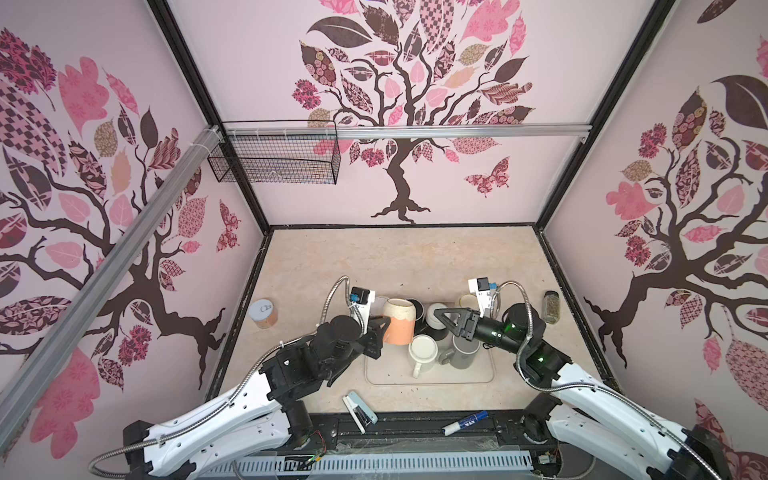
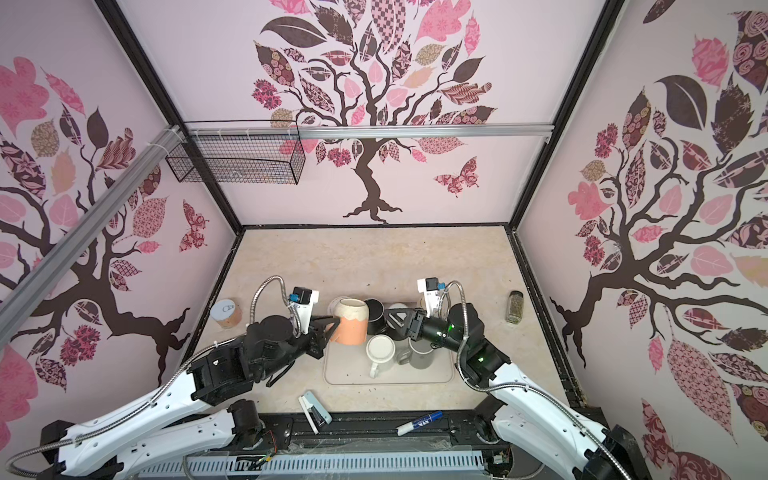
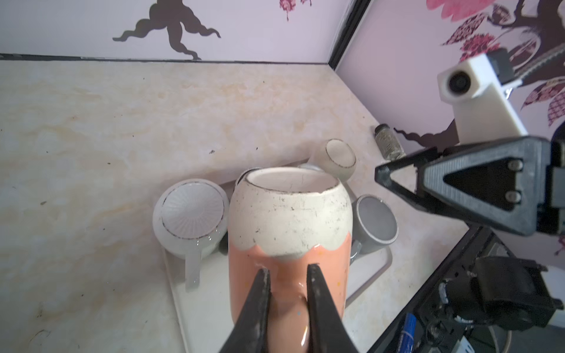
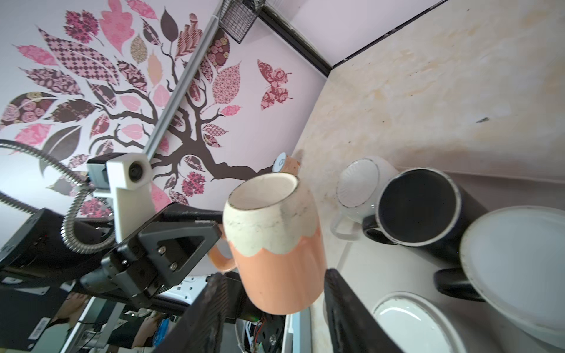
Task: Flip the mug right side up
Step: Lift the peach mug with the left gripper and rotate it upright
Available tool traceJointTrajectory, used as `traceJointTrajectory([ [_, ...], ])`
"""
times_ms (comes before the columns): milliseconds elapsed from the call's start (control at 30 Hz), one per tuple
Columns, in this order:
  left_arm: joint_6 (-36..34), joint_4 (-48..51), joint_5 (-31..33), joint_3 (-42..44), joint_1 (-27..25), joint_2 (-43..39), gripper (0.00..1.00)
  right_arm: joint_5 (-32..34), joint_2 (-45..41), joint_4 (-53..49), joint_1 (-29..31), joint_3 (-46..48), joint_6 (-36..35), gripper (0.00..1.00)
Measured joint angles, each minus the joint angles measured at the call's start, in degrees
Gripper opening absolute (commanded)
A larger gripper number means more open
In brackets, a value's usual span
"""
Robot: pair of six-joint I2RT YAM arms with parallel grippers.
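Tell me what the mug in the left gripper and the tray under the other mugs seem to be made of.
Mug: likely glazed ceramic. The peach part is glossy with bright highlights; the cream band looks matte, scuffed and dark-flecked, with a worn dark rim. Tray: probably plastic, perhaps silicone; pale and dull, with rounded corners and a low moulded lip.

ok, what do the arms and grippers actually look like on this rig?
The left arm and right arm match: white shell links, black joint housings. A ribbed metal conduit runs to a white camera mount at each wrist. Green lights glow on the right arm's joints. The left gripper and right gripper have black triangular open-frame fingers, each fixed with two screws.
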State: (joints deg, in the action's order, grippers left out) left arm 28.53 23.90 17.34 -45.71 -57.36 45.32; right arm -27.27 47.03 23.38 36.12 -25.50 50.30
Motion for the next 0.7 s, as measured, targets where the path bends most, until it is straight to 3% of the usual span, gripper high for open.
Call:
traceJointTrajectory([
  [233,-0.09,-0.11,-0.90,-6.84,3.48,5.60,0.00,-0.87,1.25,0.13,0.57,-0.07,0.26,0.55],
  [700,1.46,4.52,-1.51,-5.11,3.34,3.32,0.00,0.11,4.24,-6.19,0.57,-2.89,-4.15,0.56],
])
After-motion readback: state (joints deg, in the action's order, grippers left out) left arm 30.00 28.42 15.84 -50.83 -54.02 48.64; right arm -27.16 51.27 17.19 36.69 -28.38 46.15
